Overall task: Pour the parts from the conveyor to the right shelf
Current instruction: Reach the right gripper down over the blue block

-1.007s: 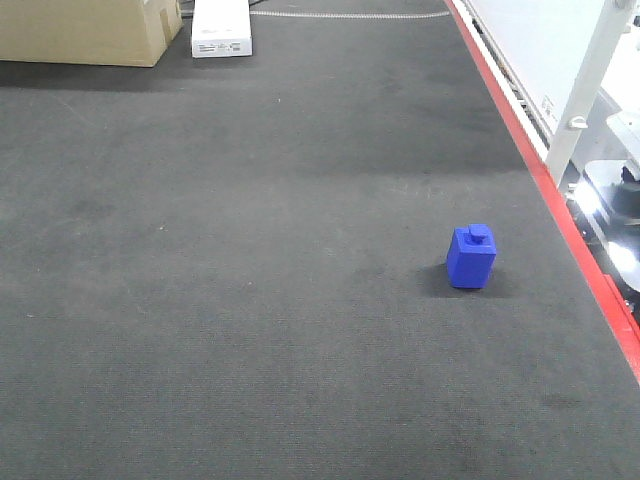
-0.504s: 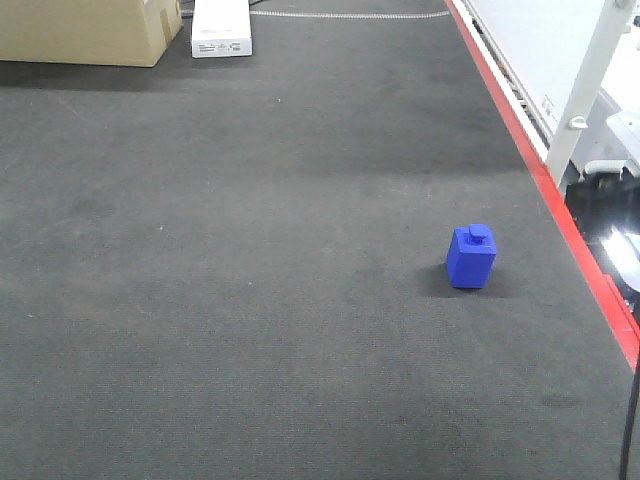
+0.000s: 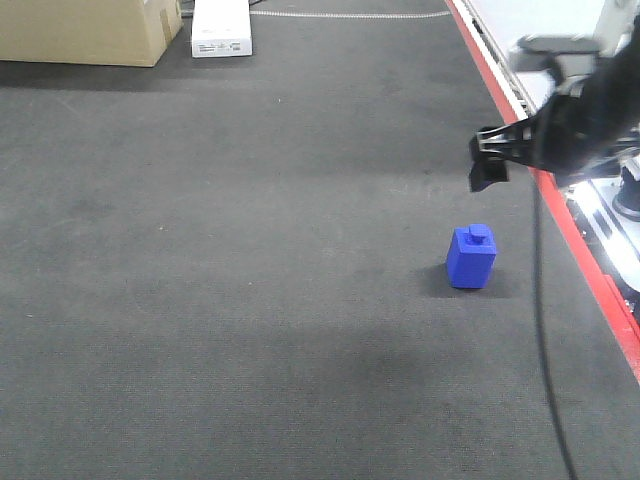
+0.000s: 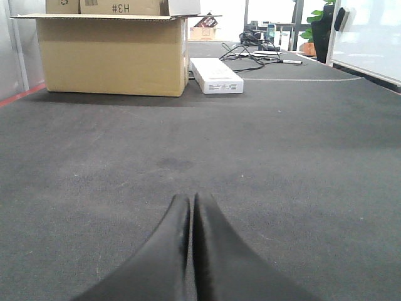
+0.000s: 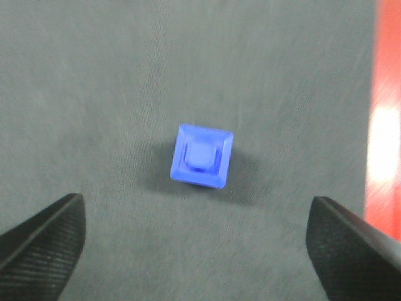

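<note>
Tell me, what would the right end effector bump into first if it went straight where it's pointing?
Probably the blue block on the conveyor: the right end effector points down at it, open. How far is unclear.

This is looking like a warehouse or logistics test hall. A wide dark conveyor belt (image 3: 250, 300) with a red strip (image 3: 590, 280) is filling the frame. A cardboard box (image 3: 85, 30) and a flat white box (image 3: 221, 30) are sitting at upper left. In the left wrist view, cables (image 4: 260, 49) are trailing at top centre near a potted plant (image 4: 319, 28).
</note>
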Controlling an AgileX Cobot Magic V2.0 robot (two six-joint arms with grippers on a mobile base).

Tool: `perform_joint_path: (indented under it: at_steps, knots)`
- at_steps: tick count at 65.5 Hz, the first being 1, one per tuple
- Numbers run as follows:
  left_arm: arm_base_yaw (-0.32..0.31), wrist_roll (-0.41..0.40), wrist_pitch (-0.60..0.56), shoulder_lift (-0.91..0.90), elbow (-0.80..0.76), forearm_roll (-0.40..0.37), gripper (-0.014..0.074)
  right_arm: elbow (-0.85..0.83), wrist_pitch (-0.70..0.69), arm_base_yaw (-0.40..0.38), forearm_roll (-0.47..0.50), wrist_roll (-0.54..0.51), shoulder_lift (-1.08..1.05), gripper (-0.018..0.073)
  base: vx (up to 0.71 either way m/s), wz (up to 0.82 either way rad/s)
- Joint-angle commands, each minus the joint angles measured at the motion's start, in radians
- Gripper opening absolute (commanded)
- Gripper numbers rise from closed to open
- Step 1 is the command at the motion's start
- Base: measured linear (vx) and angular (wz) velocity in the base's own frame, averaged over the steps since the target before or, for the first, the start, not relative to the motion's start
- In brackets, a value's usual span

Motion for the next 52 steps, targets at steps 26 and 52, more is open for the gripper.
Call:
perform_joint_path:
  at_steps: [26, 52]
  knots:
    - [-0.005, -0.008, -0.073, -0.013, -0.02, -0.007, -0.0006, -0.375, 0.2, -0.019, 0.012, -0.006, 0.34, 0.0642, 0.0, 0.0]
    - [-0.005, -0.008, -0.073, -0.013, -0.02, -0.007, -0.0006, -0.321, 0.201, -0.017, 0.069, 0.017, 0.337, 0.0617, 0.0, 0.0]
